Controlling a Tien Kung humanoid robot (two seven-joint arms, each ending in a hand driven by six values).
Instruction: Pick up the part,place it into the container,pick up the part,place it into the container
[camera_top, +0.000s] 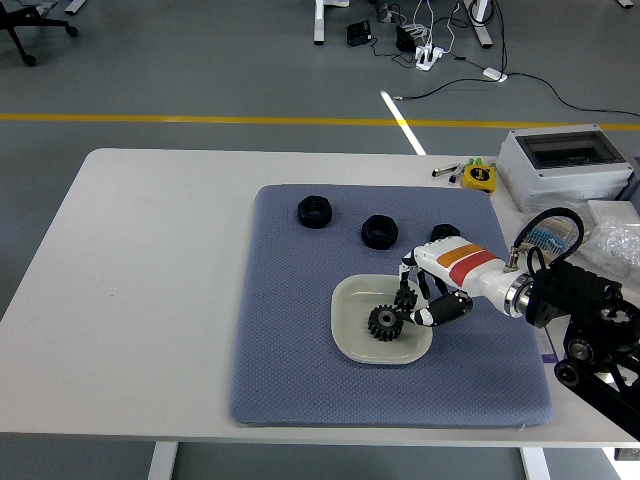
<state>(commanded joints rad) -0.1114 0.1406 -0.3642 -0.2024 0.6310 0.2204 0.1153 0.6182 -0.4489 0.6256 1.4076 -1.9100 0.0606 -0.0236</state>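
**One gear in the dish, hand at the dish rim, three parts still out**

From my seat I see the right hand (418, 300) reaching over the right edge of the shallow white dish (350, 330), which sits a little toward the near edge of the grey mat (290, 350). Its fingers (407, 297) are curled downward right beside the dark gear (384, 322) lying in the dish. They hold a second, smaller dark gear between them.

I judge at least one placement done, since the gear rests inside the container. Three black ring-shaped parts remain along the mat's far edge: one toward the far left (313, 212), one in the middle (379, 231), and one (441, 233) partly hidden behind the wrist. So at least one pick-and-place looks still to do, if those are the remaining parts.

The left arm does not show. On the table's far right corner stand a grey box (565, 165) and a yellow tape measure (480, 177).
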